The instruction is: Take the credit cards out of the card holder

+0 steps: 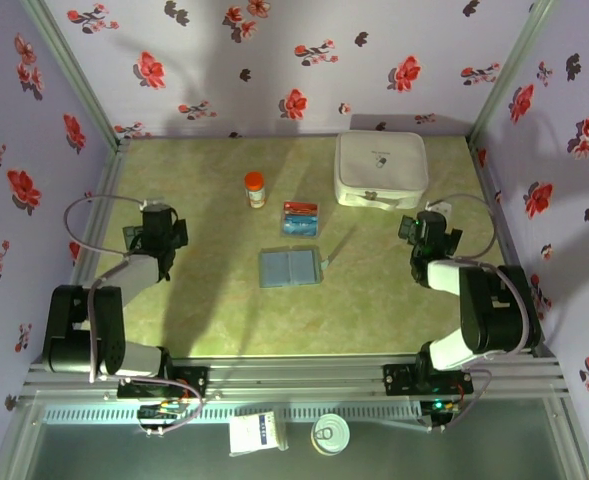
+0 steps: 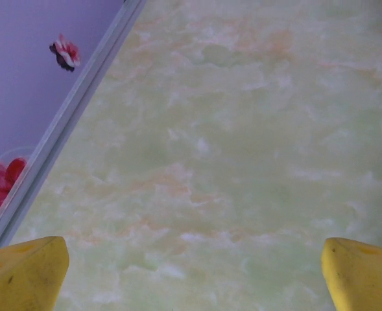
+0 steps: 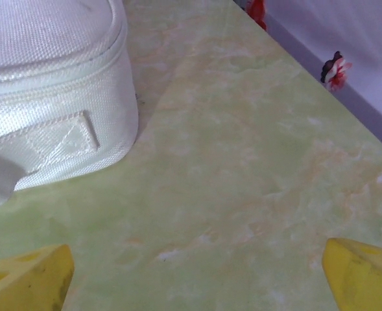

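The card holder (image 1: pixel 290 267), a flat grey-blue bifold, lies open at the middle of the table. Just behind it the credit cards (image 1: pixel 299 218) lie in a small blue and red pile on the table, outside the holder. My left gripper (image 1: pixel 157 216) hovers far to the left of the holder. In the left wrist view the left gripper (image 2: pixel 194 275) is open, its yellow fingertips (image 2: pixel 25 272) wide apart over bare table. My right gripper (image 1: pixel 425 225) sits to the right of the holder. It is also open (image 3: pixel 197 275), with nothing between its fingertips (image 3: pixel 362 272).
An orange-capped bottle (image 1: pixel 255 189) stands behind and left of the cards. A white zip case (image 1: pixel 380 170) lies at the back right, and its corner (image 3: pixel 54 97) is just ahead-left of the right gripper. Floral walls enclose three sides of the table.
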